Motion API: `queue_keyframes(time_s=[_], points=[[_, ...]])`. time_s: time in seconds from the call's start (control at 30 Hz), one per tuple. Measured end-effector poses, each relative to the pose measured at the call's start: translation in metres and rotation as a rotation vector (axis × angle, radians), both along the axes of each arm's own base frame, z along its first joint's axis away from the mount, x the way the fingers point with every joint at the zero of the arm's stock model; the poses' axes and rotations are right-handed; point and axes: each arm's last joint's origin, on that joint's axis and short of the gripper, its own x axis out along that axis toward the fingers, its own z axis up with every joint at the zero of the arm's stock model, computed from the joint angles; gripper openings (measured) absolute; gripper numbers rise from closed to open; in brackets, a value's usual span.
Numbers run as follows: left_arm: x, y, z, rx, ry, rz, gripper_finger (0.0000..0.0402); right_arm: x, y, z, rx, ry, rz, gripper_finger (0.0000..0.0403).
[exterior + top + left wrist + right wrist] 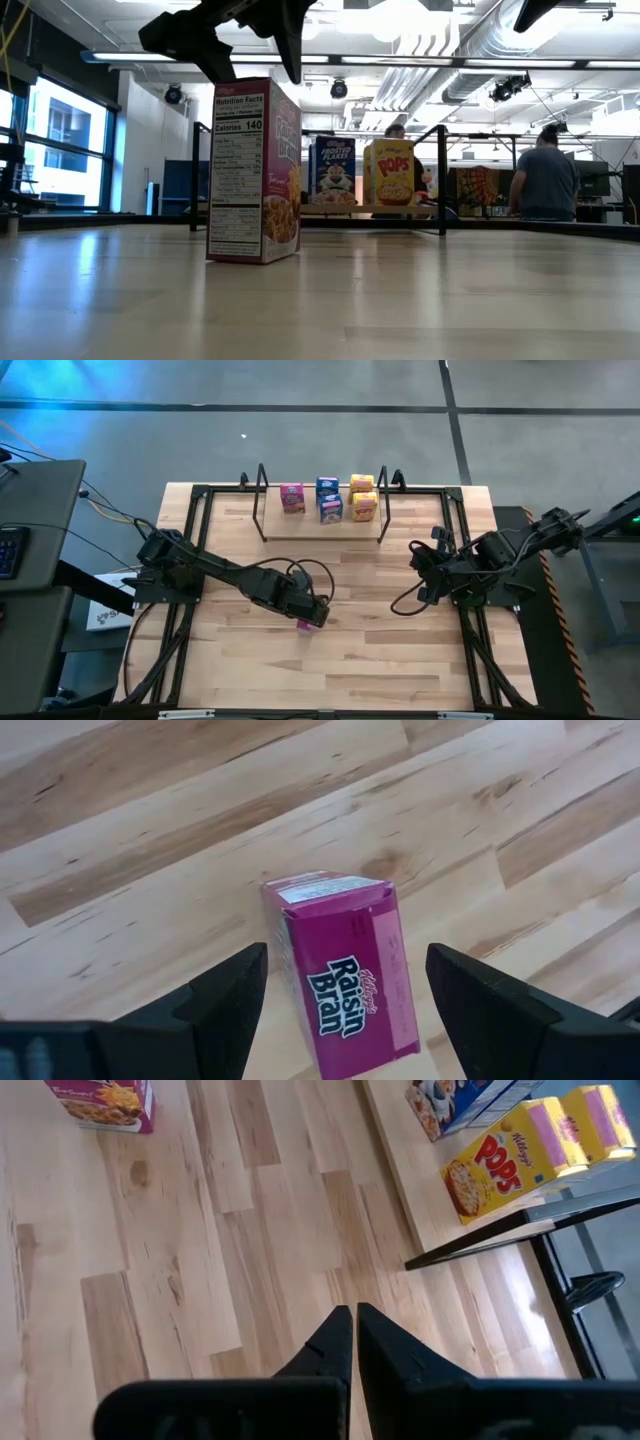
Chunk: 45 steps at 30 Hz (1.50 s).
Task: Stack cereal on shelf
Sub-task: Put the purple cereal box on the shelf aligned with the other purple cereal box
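The shelf [322, 538] stands at the far edge of the table [380, 650], and on its pale board are five cereal boxes: a pink one [292, 498], two blue ones [328, 499] one behind the other, and two yellow ones [363, 497] one behind the other, all in a row. The table is pale wood planks, and the low view looks past it into a workshop with overhead pipes, windows and a person [546, 180] facing away. Out in the middle of the table, well apart from the shelf, the sixth box, the pink Raisin Bran box [346, 971], stands upright, long axis vertical, its nutrition panel facing the low camera. The left gripper [345, 1005] hangs right over it, fingers spread wide on either side and not touching it. The right gripper [354, 1342] waits by the table's right side, fingers pressed together, holding nothing.
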Motion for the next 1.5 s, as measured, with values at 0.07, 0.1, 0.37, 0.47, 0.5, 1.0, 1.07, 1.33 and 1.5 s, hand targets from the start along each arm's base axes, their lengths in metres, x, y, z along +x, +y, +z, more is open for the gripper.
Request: queue_keyframes(time_s=[0.07, 0.1, 0.37, 0.47, 0.5, 1.0, 1.07, 1.33, 1.5], points=[[0.001, 0.0, -0.001, 0.003, 0.001, 0.006, 0.0267, 0.0, 0.0, 0.0, -0.006, -0.004, -0.003, 0.0], [0.002, 0.0, -0.003, 0.003, 0.001, 0.007, 0.0267, 0.0, 0.0, 0.0, -0.011, -0.006, -0.005, 0.0], [0.009, -0.003, -0.012, -0.003, -0.006, 0.005, 0.0267, 0.0, -0.001, 0.001, -0.022, -0.014, -0.011, 0.0], [0.009, -0.002, -0.013, 0.014, -0.002, 0.01, 0.0267, 0.0, -0.001, 0.001, -0.022, -0.014, -0.011, 0.0], [0.008, -0.002, -0.013, 0.017, 0.004, 0.01, 0.0267, 0.0, -0.001, 0.001, -0.021, -0.014, -0.011, 0.0], [0.006, -0.005, -0.018, 0.048, 0.048, -0.029, 0.0266, 0.003, 0.0, 0.002, -0.015, -0.057, -0.043, 0.0], [0.008, -0.007, -0.02, 0.044, 0.045, -0.026, 0.0266, 0.003, -0.001, 0.002, -0.013, -0.062, -0.052, 0.0], [0.01, -0.014, -0.033, 0.026, 0.075, -0.03, 0.0266, 0.003, -0.001, 0.002, -0.012, -0.063, -0.055, 0.0], [0.013, -0.018, -0.038, 0.012, 0.071, -0.023, 0.0266, 0.003, -0.001, 0.002, -0.003, -0.068, -0.067, 0.0]])
